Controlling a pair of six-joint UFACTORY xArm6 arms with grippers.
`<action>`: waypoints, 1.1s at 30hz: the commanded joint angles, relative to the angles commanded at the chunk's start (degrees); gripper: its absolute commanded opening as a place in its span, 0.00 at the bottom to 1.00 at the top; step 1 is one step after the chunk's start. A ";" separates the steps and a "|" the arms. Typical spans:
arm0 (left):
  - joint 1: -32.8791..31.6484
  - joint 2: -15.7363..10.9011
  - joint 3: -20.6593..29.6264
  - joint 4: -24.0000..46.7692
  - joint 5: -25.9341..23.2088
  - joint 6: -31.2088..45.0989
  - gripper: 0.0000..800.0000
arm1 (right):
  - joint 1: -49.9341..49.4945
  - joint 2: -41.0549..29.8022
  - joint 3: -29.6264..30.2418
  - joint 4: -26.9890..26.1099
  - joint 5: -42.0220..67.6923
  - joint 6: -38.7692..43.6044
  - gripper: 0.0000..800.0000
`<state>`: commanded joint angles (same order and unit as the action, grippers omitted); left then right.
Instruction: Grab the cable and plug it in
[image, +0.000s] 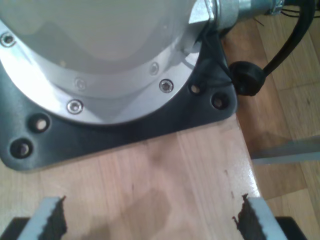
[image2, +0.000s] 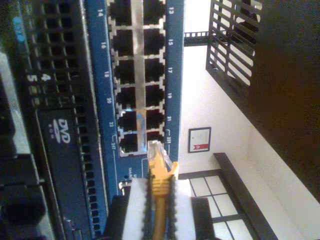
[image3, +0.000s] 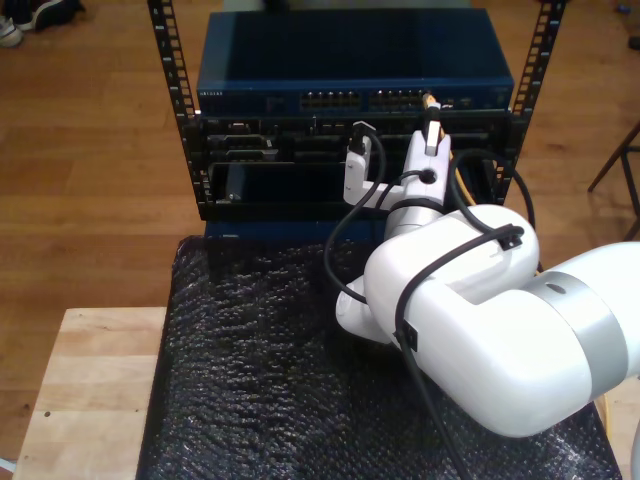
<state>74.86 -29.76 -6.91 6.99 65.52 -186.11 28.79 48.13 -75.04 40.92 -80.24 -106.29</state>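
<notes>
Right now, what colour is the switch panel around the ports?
Blue: the switch panel shows best in the second wrist view, where the cable nears the ports.

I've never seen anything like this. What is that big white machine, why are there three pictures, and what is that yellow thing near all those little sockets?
The big white machine is a robot arm; there are two of them, each ending in a two-fingered gripper with a small camera on it. The exterior view looks down on the scene from a separate camera. It shows a rack of computer equipment with a blue network switch on top.

The second wrist view looks along my second gripper. It is shut on the cable, a thin yellow-orange network cable with a clear plug at its tip. The plug sits close to the end ports of the switch but is not yet in one.

The first wrist view looks along my first gripper, which is open and holds nothing. It faces a wooden table and a round metal robot base.
</notes>
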 joint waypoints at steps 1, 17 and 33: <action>0.00 0.00 -0.09 0.00 0.00 0.00 1.00 | 0.00 0.00 0.00 0.00 0.00 0.00 0.00; 0.00 0.00 -0.09 0.00 0.00 0.00 1.00 | 0.00 -0.09 0.00 0.26 0.70 0.09 0.00; 0.00 0.00 -0.09 0.00 0.00 0.00 1.00 | 0.18 -0.09 -0.44 0.35 0.53 0.26 0.00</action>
<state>74.86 -29.76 -7.00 6.99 65.52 -186.11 28.97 48.04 -75.48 41.27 -79.71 -106.02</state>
